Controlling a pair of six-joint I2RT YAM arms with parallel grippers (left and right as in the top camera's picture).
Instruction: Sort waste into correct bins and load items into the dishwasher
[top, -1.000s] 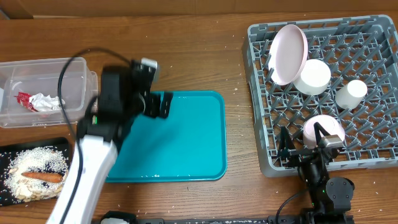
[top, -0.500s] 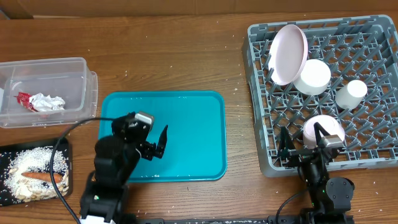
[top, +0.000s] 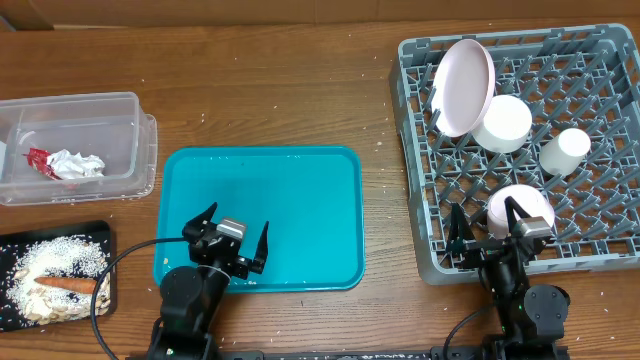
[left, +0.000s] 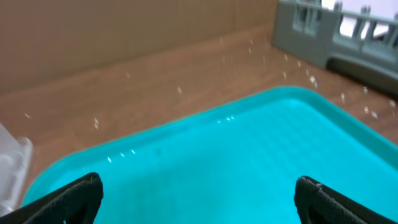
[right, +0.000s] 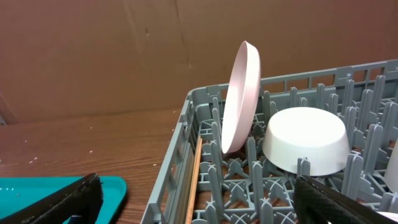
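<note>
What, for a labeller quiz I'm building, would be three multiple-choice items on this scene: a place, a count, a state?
1. Where does the orange stick lie? A in the clear tub; B on the black tray, among rice; C on the bare table.
2. How many white dishes stand in the grey rack? A one; B four; C seven.
3. How is the left gripper? A open, empty, over the teal tray; B shut on a napkin; C shut on chopsticks.
Key: 1 B, overhead shows it on the rice; 2 B, plate, far bowl, near bowl, cup; 3 A, its fingers stand wide with only tray between.
</note>
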